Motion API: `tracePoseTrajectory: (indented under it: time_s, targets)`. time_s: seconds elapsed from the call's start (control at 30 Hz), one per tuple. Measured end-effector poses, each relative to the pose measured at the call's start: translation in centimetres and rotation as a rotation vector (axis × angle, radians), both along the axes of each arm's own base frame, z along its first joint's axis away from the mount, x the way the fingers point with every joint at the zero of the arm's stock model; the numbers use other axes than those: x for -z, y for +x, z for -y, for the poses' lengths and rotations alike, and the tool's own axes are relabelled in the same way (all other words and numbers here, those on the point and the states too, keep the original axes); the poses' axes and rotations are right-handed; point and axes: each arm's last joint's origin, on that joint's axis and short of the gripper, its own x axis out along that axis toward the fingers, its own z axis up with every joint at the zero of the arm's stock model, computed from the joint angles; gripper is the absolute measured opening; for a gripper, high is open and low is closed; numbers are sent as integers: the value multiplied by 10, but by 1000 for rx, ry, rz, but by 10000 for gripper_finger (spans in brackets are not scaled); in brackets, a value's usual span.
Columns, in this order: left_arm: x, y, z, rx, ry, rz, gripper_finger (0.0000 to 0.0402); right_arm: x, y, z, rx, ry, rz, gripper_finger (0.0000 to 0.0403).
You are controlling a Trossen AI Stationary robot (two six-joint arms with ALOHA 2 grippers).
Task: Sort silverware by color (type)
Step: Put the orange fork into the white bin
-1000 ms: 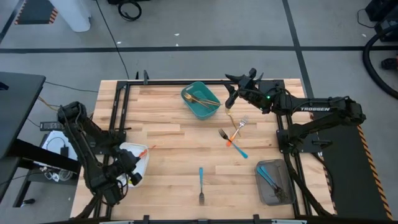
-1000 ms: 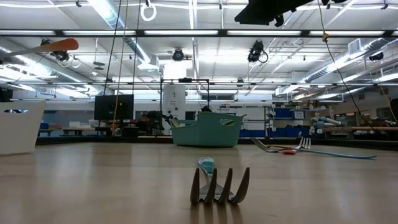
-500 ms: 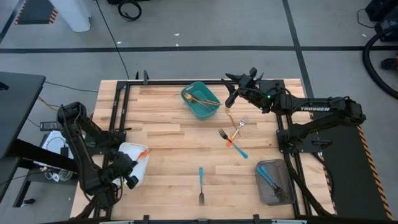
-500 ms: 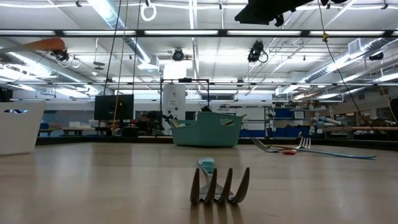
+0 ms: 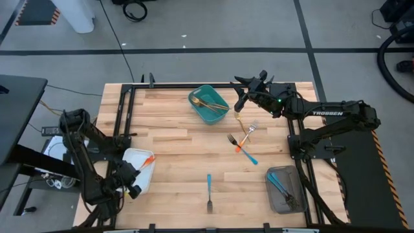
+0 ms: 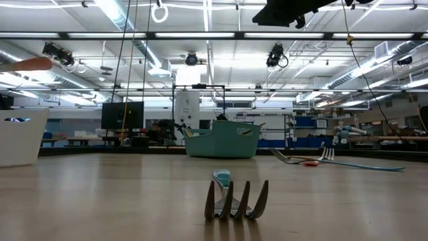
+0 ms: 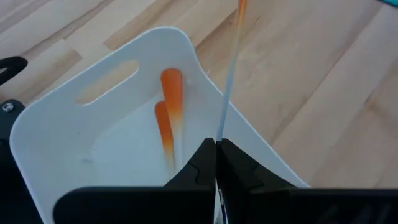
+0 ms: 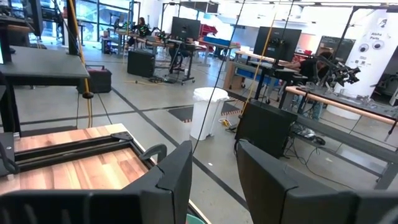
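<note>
The left gripper [image 7: 217, 163] sits over the white tray [image 7: 74, 149] at the table's left front, its dark fingers pinched tight on an orange-handled utensil [image 7: 229, 81], a skinny silvery shaft that turns orange at the far end. That orange tip pokes out past the tray's rim [image 5: 150, 157] in the high view. The tray is smooth glossy plastic with rounded corners and a slot handle cut in one wall, and two more orange handles [image 7: 171, 109] lie in it side by side, flat and rounded like little paddles.

The right gripper [image 5: 240, 103] hangs up high near the back edge, just right of the teal bin [image 5: 208, 114], with its fingers [image 8: 171, 180] spread apart and nothing between them.

The rest of the silverware is scattered on the pale plank tabletop [image 5: 174, 139]. Gold pieces [image 5: 208, 101] lie in the teal bin, which is a soft-cornered tub. A crossed little pile of forks [image 5: 242, 141], one orange, one blue, one metallic, lies mid-right. A lone blue-handled fork [image 5: 209, 191] lies near the front, its four curved tines [image 6: 236, 199] big in the low view. The grey tray [image 5: 284, 189], a squarish dark tub, holds blue-handled pieces [image 5: 279, 183]
</note>
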Motion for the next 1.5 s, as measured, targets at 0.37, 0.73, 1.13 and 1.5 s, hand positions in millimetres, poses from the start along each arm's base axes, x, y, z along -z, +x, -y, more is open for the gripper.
tracePoseTrajectory:
  time_s: [0.37,0.73,1.13,1.5]
  targets:
    - [4,-17,6,34,-35,-77,12,0,0,0,-9,3,-2,133]
    - [10,-20,5,28,-43,-106,12,1,0,0,-10,4,-8,133]
    - [33,-15,-8,-50,-48,-157,12,1,0,0,-10,5,-12,133]
    - [44,-15,-18,-75,-26,-182,12,2,1,-1,-32,6,-16,133]
